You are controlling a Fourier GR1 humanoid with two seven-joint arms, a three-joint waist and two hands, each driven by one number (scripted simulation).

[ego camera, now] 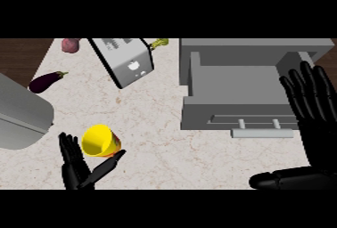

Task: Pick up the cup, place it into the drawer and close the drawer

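Two robot hands show over the pale marbled counter (151, 129). The left robot hand (79, 167) comes in at the lower left with its fingers straight and spread upward and its thumb angled out to the right. One yellow cup (100, 140) stands upright in the gap between those fingers and the thumb, its open mouth facing up; the thumb tip is at the cup's lower edge, but nothing is curled round it.

The right robot hand (309, 100) stands at the right edge, fingers straight and slightly fanned, thumb stretched out low to the left. Just left of its fingers sits one grey drawer (230, 78), pulled open, with one light handle bar (261, 132) on its front, below and left of that palm.

Well above the left robot hand lie one dark eggplant (46, 81), one toaster-like appliance (125, 60), one reddish vegetable (70, 45) and one small yellow-green item (158, 43). A large grey rounded object (20, 116) sits to that hand's upper left.
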